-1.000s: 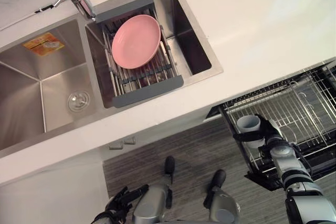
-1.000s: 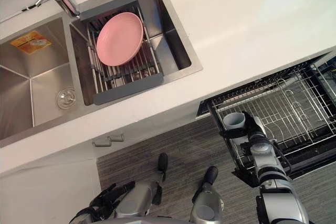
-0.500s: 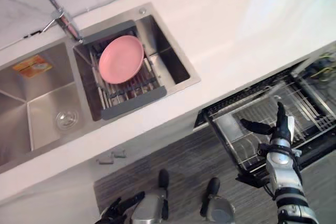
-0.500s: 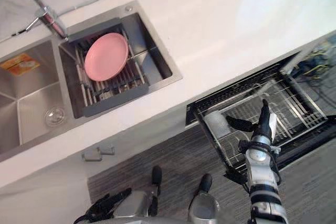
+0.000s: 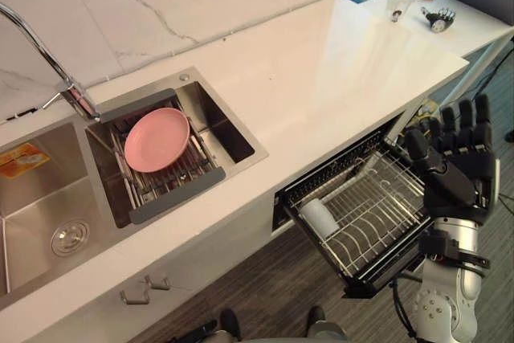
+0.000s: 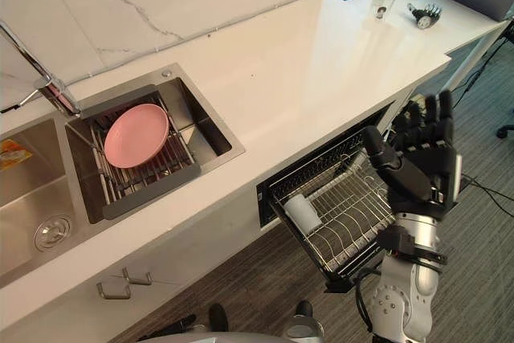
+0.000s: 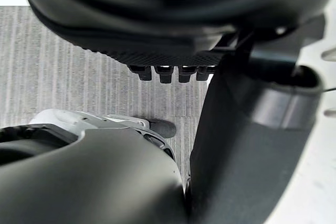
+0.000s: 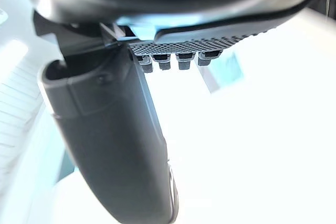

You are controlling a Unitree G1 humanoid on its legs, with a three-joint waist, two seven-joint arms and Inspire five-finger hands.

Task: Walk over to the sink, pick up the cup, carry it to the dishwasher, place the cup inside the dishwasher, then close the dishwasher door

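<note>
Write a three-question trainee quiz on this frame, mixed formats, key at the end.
1. True or false: the cup lies inside the pulled-out dishwasher rack.
2. The right hand is: A) shut on the cup, B) open and holding nothing, C) pressing on the counter.
3. Fill in: the pink plate sits on a grey rack set across the ____.
Key: 1 true; 2 B; 3 sink.
</note>
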